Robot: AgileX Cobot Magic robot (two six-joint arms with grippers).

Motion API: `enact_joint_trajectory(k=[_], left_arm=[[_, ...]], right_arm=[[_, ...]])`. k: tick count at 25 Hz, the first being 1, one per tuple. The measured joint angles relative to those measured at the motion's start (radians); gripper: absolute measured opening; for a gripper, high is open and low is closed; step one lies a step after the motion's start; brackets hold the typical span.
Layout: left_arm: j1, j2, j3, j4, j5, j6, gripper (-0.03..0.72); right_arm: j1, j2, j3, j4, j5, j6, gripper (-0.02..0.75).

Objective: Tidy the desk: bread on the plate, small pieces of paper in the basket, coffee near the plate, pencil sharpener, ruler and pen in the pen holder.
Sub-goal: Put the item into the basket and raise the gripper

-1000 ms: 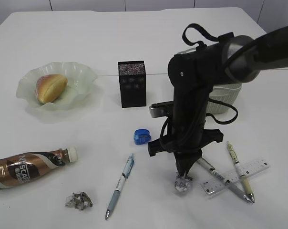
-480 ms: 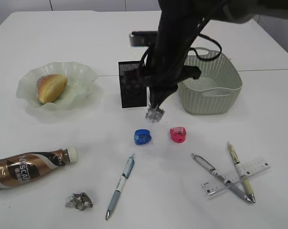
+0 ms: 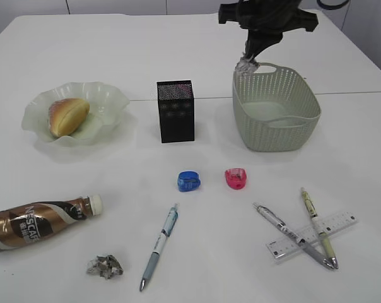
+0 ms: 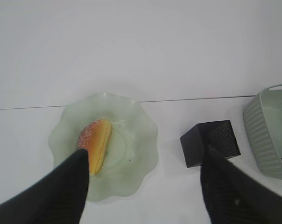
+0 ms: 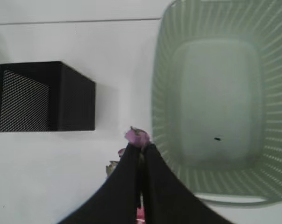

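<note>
I count two paper balls: one near the desk's front edge, one pinched in my right gripper above the basket's back-left rim; three pens, two sharpeners; my left gripper gapes

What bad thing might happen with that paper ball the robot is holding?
The right gripper pinches the small crumpled paper ball right at the back-left rim of the grey-green perforated plastic basket, not over its middle. If dropped now, it might bounce off the rim onto the white desk.
</note>
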Motion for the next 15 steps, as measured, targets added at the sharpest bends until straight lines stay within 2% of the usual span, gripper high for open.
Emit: enact_joint_trajectory(k=[6,12,15], left_arm=[[0.0,0.0,0.0,0.0,0.0,0.0,0.524],[0.0,0.0,0.0,0.0,0.0,0.0,0.522],[0.0,0.0,0.0,0.0,0.0,0.0,0.522]], right_arm=[[-0.047,0.078,-0.029,-0.097,-0.002,0.002,-0.013],[-0.055,0.133,-0.029,-0.154,0.0,0.002,-0.009],[-0.055,0.135,-0.029,-0.167,0.0,0.002,0.041]])
